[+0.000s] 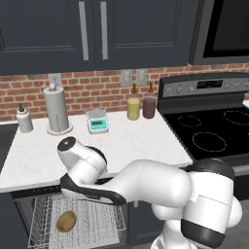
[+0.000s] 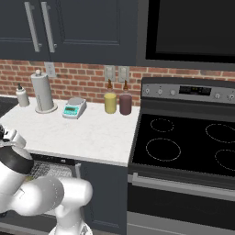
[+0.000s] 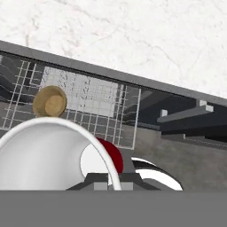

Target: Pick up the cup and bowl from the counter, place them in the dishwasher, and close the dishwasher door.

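Note:
Right in front of the hand camera sits the red cup [image 3: 113,155], its white rim and pale inside looming large; my gripper [image 3: 111,179] is shut on it, the fingers mostly hidden behind it. The cup hangs above the dishwasher's pulled-out light-grey wire rack [image 3: 84,95], close to the front edge of the white marble counter [image 3: 133,40]. The tan-brown bowl [image 3: 49,102] lies in the rack; it lies in the rack's left part [image 1: 66,221] in the left base view. My arm [image 1: 92,170] reaches left over the open dishwasher [image 1: 78,219].
Along the brick wall stand a paper-towel holder [image 1: 57,109], a soap bottle [image 1: 23,119], a small scale [image 1: 97,121], a yellow jar [image 1: 133,108] and a maroon jar [image 1: 149,107]. The black stovetop [image 1: 214,131] lies to the right. Dark cabinets hang above.

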Motion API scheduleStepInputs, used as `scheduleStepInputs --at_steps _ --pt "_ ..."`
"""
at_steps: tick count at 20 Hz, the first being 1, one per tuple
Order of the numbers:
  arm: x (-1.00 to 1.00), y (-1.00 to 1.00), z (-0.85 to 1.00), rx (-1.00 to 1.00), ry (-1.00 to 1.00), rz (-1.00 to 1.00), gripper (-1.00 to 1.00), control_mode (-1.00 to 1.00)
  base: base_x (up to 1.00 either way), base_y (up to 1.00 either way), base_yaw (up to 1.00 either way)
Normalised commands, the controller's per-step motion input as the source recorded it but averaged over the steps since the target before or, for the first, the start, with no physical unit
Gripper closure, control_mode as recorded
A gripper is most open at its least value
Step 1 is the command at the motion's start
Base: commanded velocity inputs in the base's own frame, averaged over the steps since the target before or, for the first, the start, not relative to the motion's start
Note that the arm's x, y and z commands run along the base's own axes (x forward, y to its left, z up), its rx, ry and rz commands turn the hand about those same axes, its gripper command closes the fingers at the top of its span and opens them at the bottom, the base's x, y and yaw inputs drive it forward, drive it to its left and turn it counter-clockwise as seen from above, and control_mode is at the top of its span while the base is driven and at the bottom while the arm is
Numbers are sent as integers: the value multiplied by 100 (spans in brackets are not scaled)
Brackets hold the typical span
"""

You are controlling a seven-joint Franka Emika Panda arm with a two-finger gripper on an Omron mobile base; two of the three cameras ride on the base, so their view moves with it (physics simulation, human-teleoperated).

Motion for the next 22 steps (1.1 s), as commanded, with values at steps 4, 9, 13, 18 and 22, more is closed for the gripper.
scheduleStepInputs --at_steps 4,9,13,18,22 --pt "-18 23 -90 -4 -5 0 100 -100 0 0 0" --pt "-4 34 -96 -5 -7 0 100 -100 0 0 0" --pt "0 40 -81 -5 -10 0 100 -100 0 0 0" --pt "0 45 -38 -5 -9 -1 100 -100 0 0 0" --pt "13 31 -4 -3 -2 0 100 -100 0 0 0"
